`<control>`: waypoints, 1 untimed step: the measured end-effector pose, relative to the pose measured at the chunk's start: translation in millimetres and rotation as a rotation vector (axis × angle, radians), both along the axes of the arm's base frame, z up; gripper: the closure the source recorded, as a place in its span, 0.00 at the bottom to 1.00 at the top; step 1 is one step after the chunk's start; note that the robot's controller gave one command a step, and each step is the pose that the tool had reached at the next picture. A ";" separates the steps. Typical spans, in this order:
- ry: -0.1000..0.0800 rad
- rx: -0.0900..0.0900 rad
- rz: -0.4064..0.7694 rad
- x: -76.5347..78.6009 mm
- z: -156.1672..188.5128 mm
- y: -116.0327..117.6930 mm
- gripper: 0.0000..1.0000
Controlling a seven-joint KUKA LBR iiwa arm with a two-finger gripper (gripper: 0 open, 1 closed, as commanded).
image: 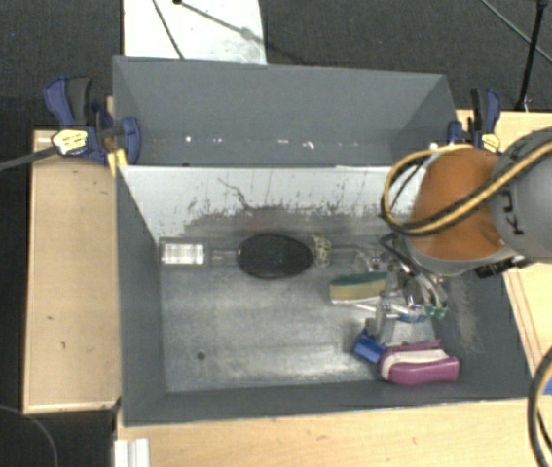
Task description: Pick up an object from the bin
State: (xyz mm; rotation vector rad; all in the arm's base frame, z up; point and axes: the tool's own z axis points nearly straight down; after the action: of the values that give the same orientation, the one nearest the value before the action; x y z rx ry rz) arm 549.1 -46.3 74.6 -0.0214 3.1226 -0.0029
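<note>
Near the bin's [256, 343] front-right corner the claw [400, 311] hangs low. It's a shiny metal assembly w/ bits of green and blue wiring, under the arm's smooth orange cover, which is looped w/ yellow-black cables. Whether it's spread or pressed together can't be told; nothing visible in its grip.

Just below it, toward the front wall, lies a small blue block [367, 346], hard-edged and glossy. Beside that on the right is a rounded purple item w/ white top [420, 366], plastic-looking, elongated, lying approx. parallel to the front wall. Contact btw claw and blue block: can't tell. Just left of the claw sits a flat rectangular sponge [356, 287], pale yellow w/ a green layer, soft-looking.

Along the foot of the back wall, well apart from the claw:
- a black oval pad [274, 257], matte and finely textured, approx. mid-bin
- a small clear plastic box [180, 253] toward the left wall
- a small pale knobbly piece [321, 251] just right of the oval, kind unclear

Bin itself is grey sheet metal w/ sloped walls, a scuffed, scratched floor and dark streaks on the back wall.
</note>
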 end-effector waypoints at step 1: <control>0.013 0.001 0.006 -5.0 -1.8 3.4 1.00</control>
State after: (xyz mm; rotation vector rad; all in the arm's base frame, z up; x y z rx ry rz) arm 544.1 -42.9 72.8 -0.0306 3.1356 -0.0005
